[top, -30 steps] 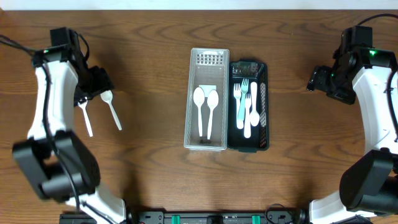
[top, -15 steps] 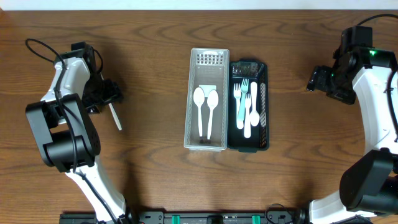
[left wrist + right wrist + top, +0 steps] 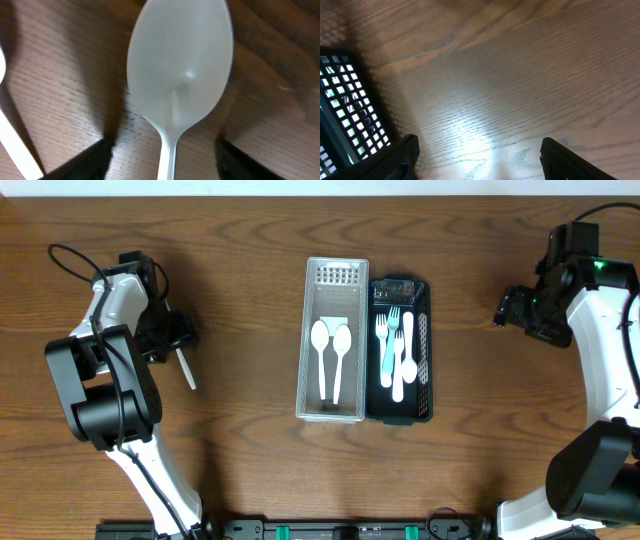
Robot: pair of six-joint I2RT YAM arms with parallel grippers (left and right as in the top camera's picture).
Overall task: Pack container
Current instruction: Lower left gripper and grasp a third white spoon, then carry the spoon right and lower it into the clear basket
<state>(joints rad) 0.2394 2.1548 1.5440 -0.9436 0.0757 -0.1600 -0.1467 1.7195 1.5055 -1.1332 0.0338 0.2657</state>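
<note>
A white plastic spoon [image 3: 180, 75] lies on the wooden surface [image 3: 245, 300], well left of the clear container [image 3: 303, 350]. The left gripper [image 3: 172, 335] sits over it, jaws apart astride its neck. Light, stiff and slick, it looks best pinched at the thin handle. The right gripper [image 3: 477, 155] hangs empty, jaws apart.

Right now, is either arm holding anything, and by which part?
Nothing is held. The left fingers straddle the neck of the white spoon without touching; the right fingers hang open, empty.

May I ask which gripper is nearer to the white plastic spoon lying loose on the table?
Left. The left gripper sits directly over the white plastic spoon; the right gripper hovers a short way to the right of the black mesh basket.
</note>
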